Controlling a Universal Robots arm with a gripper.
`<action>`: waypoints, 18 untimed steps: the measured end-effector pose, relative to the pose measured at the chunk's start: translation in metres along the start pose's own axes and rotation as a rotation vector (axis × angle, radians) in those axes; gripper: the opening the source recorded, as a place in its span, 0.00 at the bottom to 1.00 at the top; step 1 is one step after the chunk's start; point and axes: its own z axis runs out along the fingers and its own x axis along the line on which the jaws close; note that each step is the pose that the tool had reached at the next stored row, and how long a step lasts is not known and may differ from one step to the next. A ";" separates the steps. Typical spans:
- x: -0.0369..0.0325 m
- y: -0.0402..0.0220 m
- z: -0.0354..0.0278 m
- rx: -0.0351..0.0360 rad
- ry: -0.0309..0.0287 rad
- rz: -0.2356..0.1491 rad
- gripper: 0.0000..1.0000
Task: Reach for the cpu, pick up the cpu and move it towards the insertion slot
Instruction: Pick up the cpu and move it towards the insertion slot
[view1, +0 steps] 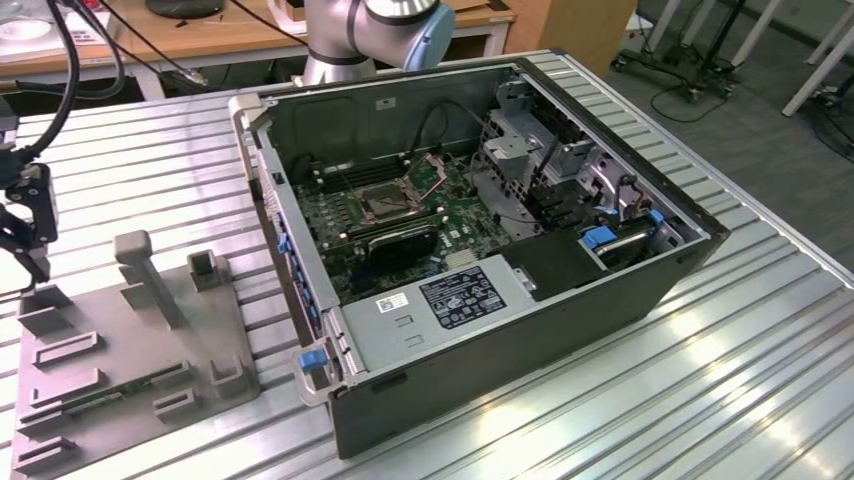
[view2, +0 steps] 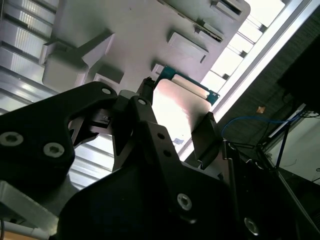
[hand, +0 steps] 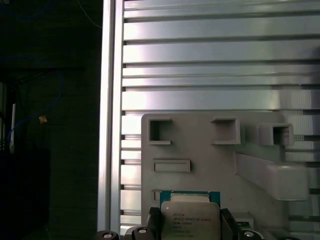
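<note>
The cpu (hand: 190, 215) sits right in the middle of the tool (hand: 190, 225) (grey fixture tray (hand: 200, 145) behind it); the tool clamps it.

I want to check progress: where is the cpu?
In both wrist views the cpu is over the grey fixture tray, at the gripper, on the exterior view's left.

Ribbed alu bench (view1: 747, 380), bright glare on the slats. Wooden desk (view1: 240, 35) behind. Grey carpet floor (view1: 721, 140) at exterior view's right, w/ black wheeled stand bases (view1: 694, 72).
</note>
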 end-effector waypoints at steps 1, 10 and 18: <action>-0.0007 0.0000 0.0000 0.0001 0.0000 0.000 0.55; -0.0038 0.0001 -0.0005 0.0001 0.0000 0.000 0.55; -0.0039 0.0003 -0.0072 0.0006 -0.0001 0.000 0.55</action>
